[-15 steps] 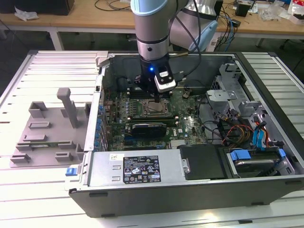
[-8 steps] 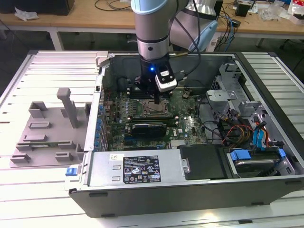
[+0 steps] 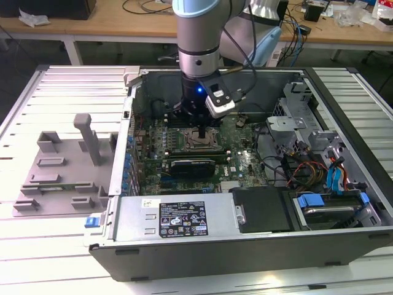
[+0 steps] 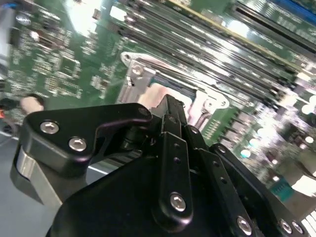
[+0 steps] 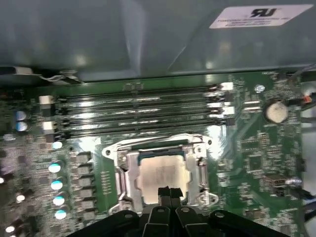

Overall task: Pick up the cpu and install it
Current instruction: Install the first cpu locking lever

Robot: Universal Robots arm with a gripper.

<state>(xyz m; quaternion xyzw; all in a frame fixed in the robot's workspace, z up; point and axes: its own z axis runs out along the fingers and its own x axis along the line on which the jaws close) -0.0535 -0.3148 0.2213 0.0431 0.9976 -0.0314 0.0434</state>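
Observation:
The cpu [image 5: 163,170], a pale silver square, lies flat inside the metal socket frame [image 5: 126,170] on the green motherboard [image 5: 247,153]. My gripper [image 5: 168,191] hangs straight down over the socket, and its two black fingertips are pressed together over the cpu's near edge, with nothing between them. In the exterior view the gripper [image 3: 201,132] reaches into the open computer case [image 3: 202,258], right above the socket [image 3: 199,141]. In the second wrist view the fingers [image 4: 171,111] cover most of the socket frame [image 4: 136,69].
Memory slots [image 5: 138,111] run beside the socket, towards the case wall [image 5: 148,34]. A long black card [image 3: 193,166] lies close on the other side. Cables [image 3: 301,166] and drive bays [image 3: 331,209] are at the exterior view's right. A grey fixture [image 3: 61,166] stands on the table outside the case.

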